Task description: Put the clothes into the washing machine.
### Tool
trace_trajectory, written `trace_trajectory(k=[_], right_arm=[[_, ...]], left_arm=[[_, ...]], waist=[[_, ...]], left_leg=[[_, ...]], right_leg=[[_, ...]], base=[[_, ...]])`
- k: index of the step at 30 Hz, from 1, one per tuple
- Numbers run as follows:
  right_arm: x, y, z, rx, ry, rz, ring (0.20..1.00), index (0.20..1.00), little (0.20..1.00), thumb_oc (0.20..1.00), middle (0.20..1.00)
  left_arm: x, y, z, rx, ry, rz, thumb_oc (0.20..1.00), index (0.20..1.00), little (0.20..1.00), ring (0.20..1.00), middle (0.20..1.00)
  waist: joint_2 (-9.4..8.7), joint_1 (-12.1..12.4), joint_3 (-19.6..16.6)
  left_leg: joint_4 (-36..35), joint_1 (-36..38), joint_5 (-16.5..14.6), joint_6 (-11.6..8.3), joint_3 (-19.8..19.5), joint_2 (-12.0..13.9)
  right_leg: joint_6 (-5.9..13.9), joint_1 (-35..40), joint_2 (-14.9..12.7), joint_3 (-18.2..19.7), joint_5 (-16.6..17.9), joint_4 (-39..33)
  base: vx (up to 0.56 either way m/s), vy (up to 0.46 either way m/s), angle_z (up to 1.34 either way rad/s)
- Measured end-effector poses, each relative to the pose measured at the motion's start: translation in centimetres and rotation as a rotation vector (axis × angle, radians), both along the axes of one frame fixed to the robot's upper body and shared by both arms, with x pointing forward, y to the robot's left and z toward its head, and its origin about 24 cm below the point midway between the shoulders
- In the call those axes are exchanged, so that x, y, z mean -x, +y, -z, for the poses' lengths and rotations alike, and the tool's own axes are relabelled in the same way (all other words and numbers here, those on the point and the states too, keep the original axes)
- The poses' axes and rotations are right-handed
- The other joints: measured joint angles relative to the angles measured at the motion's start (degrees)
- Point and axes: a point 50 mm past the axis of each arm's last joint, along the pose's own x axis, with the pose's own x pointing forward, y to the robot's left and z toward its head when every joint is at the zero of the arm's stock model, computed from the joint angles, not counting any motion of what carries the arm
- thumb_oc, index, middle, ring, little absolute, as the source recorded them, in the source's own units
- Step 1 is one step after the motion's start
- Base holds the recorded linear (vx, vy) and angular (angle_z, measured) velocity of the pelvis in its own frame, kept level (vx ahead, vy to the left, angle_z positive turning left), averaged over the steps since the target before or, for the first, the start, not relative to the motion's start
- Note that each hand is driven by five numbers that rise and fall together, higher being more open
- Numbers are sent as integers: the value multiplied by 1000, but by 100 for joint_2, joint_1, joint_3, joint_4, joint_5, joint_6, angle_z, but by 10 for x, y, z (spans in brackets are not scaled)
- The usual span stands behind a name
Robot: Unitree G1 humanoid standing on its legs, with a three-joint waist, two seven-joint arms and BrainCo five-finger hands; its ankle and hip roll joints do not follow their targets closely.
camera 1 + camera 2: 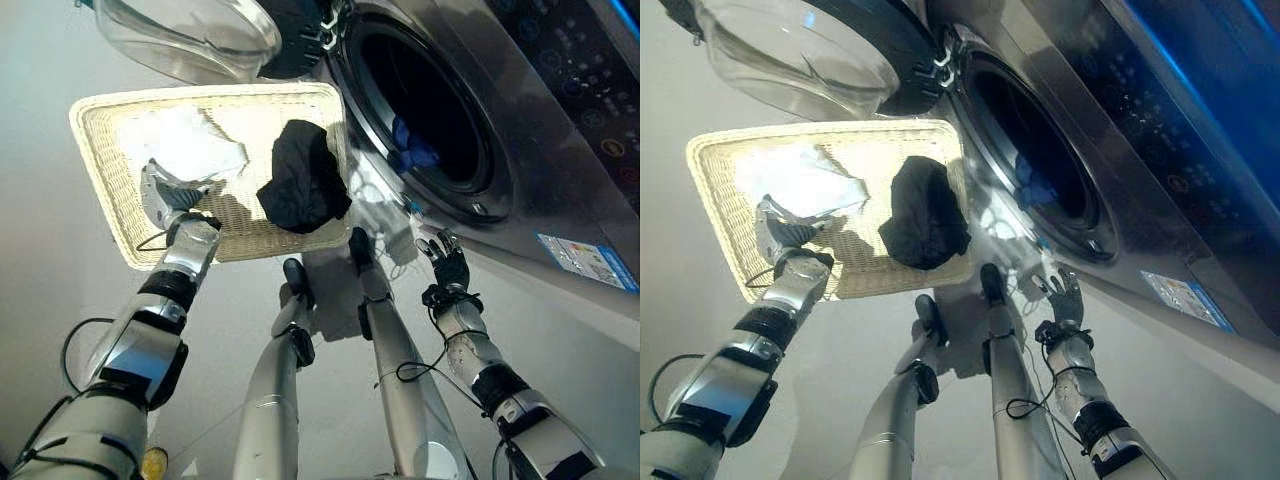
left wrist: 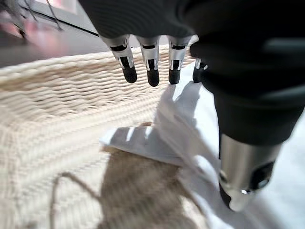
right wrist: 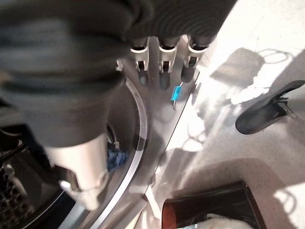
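A pale wicker basket (image 1: 92,150) lies on the floor in front of the washing machine (image 1: 560,190). A white cloth (image 1: 185,145) is in its left half and a black garment (image 1: 300,180) is bunched at its right side. My left hand (image 1: 160,195) is inside the basket, at the near edge of the white cloth (image 2: 176,124). Its fingers (image 2: 150,67) are straight and hold nothing. A blue cloth (image 1: 412,150) lies inside the dark drum (image 1: 420,95). My right hand (image 1: 447,262) hovers below the drum's rim with its fingers (image 3: 162,71) spread and empty.
The washer's round glass door (image 1: 190,35) stands swung open above the basket's far edge. A small blue tag (image 1: 413,207) hangs on the steel front near my right hand. The dark control panel (image 1: 590,70) is at the upper right. Pale floor surrounds the basket.
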Motion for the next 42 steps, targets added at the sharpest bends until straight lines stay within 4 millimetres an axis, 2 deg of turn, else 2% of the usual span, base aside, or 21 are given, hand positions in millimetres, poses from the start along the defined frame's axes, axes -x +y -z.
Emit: trace_trajectory(k=[2, 6, 13, 14, 16, 17, 19, 21, 23, 24, 25, 26, 27, 34, 37, 42], right_arm=[[0, 2, -5, 12, -26, -35, 1000, 1000, 1000, 1000, 1000], [3, 3, -5, 17, -37, -60, 1000, 1000, 1000, 1000, 1000], [12, -6, 0, 30, -30, -81, 1000, 1000, 1000, 1000, 1000], [14, -9, 1, 36, -30, -87, 1000, 1000, 1000, 1000, 1000], [14, -9, 1, 36, -30, -87, 1000, 1000, 1000, 1000, 1000], [15, -9, 3, 27, -27, -95, 1000, 1000, 1000, 1000, 1000], [17, -8, 6, 16, -23, -106, 1000, 1000, 1000, 1000, 1000], [18, -6, 6, 5, -29, -120, 1000, 1000, 1000, 1000, 1000], [18, -6, 6, 4, -32, -126, 1000, 1000, 1000, 1000, 1000], [17, -5, 6, 1, -35, -132, 1000, 1000, 1000, 1000, 1000], [17, -5, 6, 1, -36, -134, 1000, 1000, 1000, 1000, 1000], [17, -3, 5, -1, -42, -143, 1000, 1000, 1000, 1000, 1000], [17, -3, 4, -2, -47, -148, 1000, 1000, 1000, 1000, 1000], [16, 4, 0, -5, -71, -177, 1000, 1000, 1000, 1000, 1000], [19, 14, 2, 67, -68, -224, 1000, 1000, 1000, 1000, 1000], [17, 22, -9, 151, -116, -252, 1000, 1000, 1000, 1000, 1000]], left_arm=[[2, 15, -8, 2, 22, -87, 1000, 1000, 1000, 1000, 1000], [6, 29, -25, -27, -5, -174, 1000, 1000, 1000, 1000, 1000], [7, 32, -52, -56, -79, -259, 1000, 1000, 1000, 1000, 1000], [7, 32, -65, -53, -154, -280, 1000, 1000, 1000, 1000, 1000], [7, 32, -65, -53, -154, -280, 1000, 1000, 1000, 1000, 1000], [7, 32, -79, -23, -262, -288, 1000, 1000, 1000, 1000, 1000], [6, 27, -89, 46, -376, -259, 1000, 1000, 1000, 1000, 1000], [5, 18, -112, 84, -589, -159, 1000, 1000, 1000, 1000, 1000], [4, 10, -123, 106, -678, -91, 1000, 1000, 1000, 1000, 1000], [4, 3, -133, 109, -742, -23, 1000, 1000, 1000, 1000, 1000], [3, -1, -136, 113, -762, 3, 470, 470, 470, 470, 470], [3, -8, -142, 105, -801, 63, 391, 391, 391, 391, 391], [4, -9, -144, 102, -812, 80, 200, 200, 200, 200, 200], [4, -11, -151, 82, -835, 158, 200, 200, 200, 200, 200], [0, -14, -131, 51, -754, 220, 200, 200, 200, 200, 200], [1, -18, -116, 39, -714, 268, 200, 200, 200, 200, 200]], waist=[[-62, -99, -5], [-156, -200, -1], [-226, -253, 7], [-236, -296, 4], [-236, -296, 4], [-305, -385, 24], [-344, -389, 15], [-432, -413, 11], [-456, -435, 7], [-525, -440, 11], [-542, -443, 12], [-575, -465, 5], [-578, -475, 5], [-620, -428, 15], [-678, -346, 0], [-680, -136, -2]], left_leg=[[70, -177, -13, 2, 18, 1], [231, -564, -31, -3, 62, 3], [622, -1143, -105, -23, 56, 38], [723, -1324, -129, -22, 20, 73], [723, -1324, -129, -22, 20, 73], [878, -1562, -137, -18, -3, 91], [983, -1680, -171, -30, -44, 105], [1152, -1910, -178, -29, -161, 105], [1215, -2009, -178, -29, -206, 105], [1238, -2038, -178, -29, -202, 96], [1241, -2042, -178, -29, -206, 95], [1247, -2044, -178, -28, -205, 86], [1245, -2044, -178, -29, -210, 89], [1133, -1890, -142, 15, -271, 70], [861, -1387, -88, -40, -352, 45], [654, -982, -47, -88, -428, 43]], right_leg=[[24, -184, -4, 19, -17, 62], [29, -620, 4, 84, -63, 278], [12, -1186, 19, 169, -96, 594], [8, -1350, 22, 161, -107, 687], [8, -1350, 22, 161, -107, 687], [5, -1562, 31, 150, -106, 812], [-11, -1659, 49, 133, -126, 903], [-32, -1836, 56, 111, -154, 1002], [-25, -1897, 76, 110, -150, 1043], [-19, -1924, 85, 109, -146, 1059], [-18, -1925, 83, 110, -145, 1061], [-14, -1920, 83, 112, -143, 1056], [-12, -1920, 79, 112, -144, 1057], [22, -1710, 67, 38, -108, 944], [-1, -1217, 58, 1, -123, 757], [-41, -851, 66, -76, -183, 689]], base=[[9, 62, 0], [19, 70, -1], [26, 35, -2], [19, -12, 7], [18, -47, 5], [32, -97, 4], [22, -63, 6], [3, -27, 10], [-10, -14, 6], [0, 0, 0], [0, 0, 0], [-41, -6, 2], [0, 0, 0], [-66, -39, 2], [-89, -67, 7], [-87, -82, 4]])
